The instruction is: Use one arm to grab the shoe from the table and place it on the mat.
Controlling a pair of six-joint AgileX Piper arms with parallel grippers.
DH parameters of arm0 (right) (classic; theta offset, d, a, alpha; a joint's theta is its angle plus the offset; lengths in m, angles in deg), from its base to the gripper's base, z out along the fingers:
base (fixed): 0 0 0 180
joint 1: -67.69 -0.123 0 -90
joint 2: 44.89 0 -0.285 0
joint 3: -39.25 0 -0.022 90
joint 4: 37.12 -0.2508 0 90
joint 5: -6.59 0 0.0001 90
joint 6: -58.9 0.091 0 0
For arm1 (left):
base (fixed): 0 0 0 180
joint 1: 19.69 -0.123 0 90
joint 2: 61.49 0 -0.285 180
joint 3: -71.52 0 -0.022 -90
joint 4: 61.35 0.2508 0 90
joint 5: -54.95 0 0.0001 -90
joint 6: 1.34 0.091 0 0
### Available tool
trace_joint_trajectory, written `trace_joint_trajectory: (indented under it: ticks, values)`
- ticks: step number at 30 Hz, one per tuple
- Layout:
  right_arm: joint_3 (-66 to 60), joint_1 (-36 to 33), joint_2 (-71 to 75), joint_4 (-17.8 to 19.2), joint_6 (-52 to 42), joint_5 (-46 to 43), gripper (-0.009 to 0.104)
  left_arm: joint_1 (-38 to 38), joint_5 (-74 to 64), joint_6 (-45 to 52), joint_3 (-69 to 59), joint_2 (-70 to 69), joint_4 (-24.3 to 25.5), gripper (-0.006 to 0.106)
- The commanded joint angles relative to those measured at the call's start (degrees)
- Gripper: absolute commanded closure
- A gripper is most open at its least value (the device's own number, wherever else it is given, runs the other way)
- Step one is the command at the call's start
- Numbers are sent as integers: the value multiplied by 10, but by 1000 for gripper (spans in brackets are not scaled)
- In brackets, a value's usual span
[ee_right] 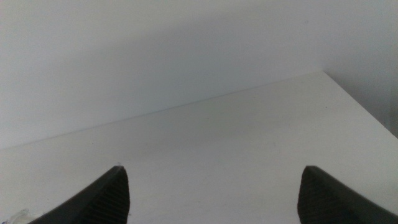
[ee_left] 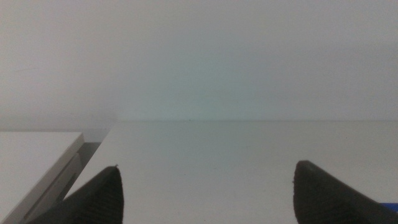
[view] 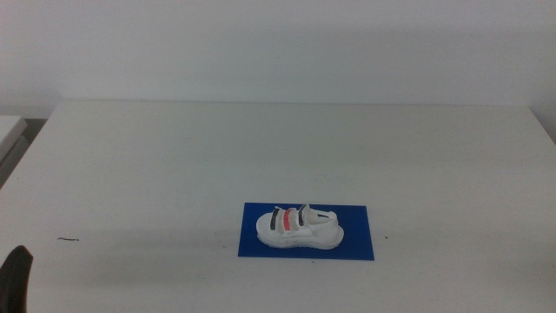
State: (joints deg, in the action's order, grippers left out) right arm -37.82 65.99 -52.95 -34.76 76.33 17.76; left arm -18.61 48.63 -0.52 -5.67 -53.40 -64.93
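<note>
The small white shoe (view: 298, 228) with black and red straps lies on its sole on the deep blue mat (view: 356, 235), toward the mat's left half, near the front middle of the white table (view: 278, 156). No gripper touches it. My left gripper (ee_left: 205, 180) is open and empty; only a dark part of it (view: 16, 276) shows at the bottom left corner of the middle view. My right gripper (ee_right: 211, 180) is open and empty, over bare table, and is out of the middle view. A sliver of the mat (ee_left: 390, 205) shows in the left wrist view.
A second white surface (view: 9, 130) stands beside the table's left edge; it also shows in the left wrist view (ee_left: 37, 155). A small dark mark (view: 68, 238) lies on the table at the front left. A plain wall rises behind the table.
</note>
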Motion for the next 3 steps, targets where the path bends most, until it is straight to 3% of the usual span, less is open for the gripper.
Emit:
trace_joint_trajectory:
  ticks: [1, 3]
  values:
    - [-1, -1, 3, 4, -2, -5, 16, -2, 1, -2, 0, -3, -8, 7]
    - [-1, -1, 3, 4, -2, -5, 16, -2, 1, -2, 0, -3, -8, 7]
